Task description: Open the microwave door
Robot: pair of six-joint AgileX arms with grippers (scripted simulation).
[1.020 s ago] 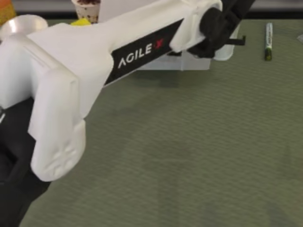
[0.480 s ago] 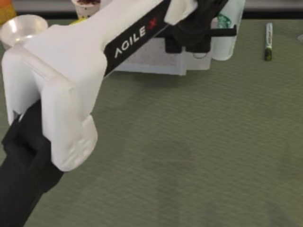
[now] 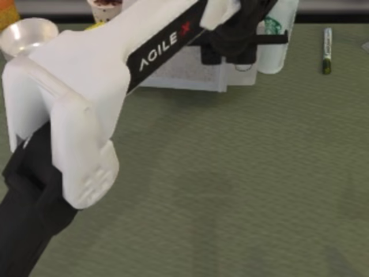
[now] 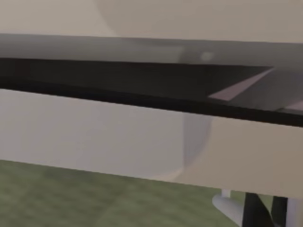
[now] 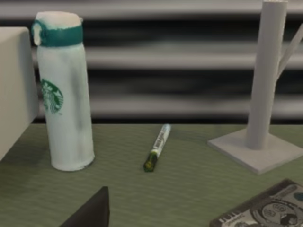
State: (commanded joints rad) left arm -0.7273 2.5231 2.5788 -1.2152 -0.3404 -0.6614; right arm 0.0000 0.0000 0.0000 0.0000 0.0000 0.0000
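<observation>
- Left arm [image 3: 86, 104]: reaches from the table's near left corner toward the far middle.
- Left gripper [image 3: 239, 43]: at the upper front of the microwave [image 3: 190, 72]; whether its jaws are apart or together cannot be told.
- Microwave door [image 3: 181, 69]: speckled window panel facing the near side, at the far middle of the table, largely hidden under the arm.
- Bottle [image 3: 277, 34]: white with a green logo, just beside the microwave's right end.
- Pen [image 3: 327, 51]: lying farther right on the green mat [image 3: 242, 184].
- Right gripper: out of sight.

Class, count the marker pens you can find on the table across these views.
1. The marker pen lies on the green table at the top view's right, beside the white tumbler. The left arm's bulk may hide others.
</observation>
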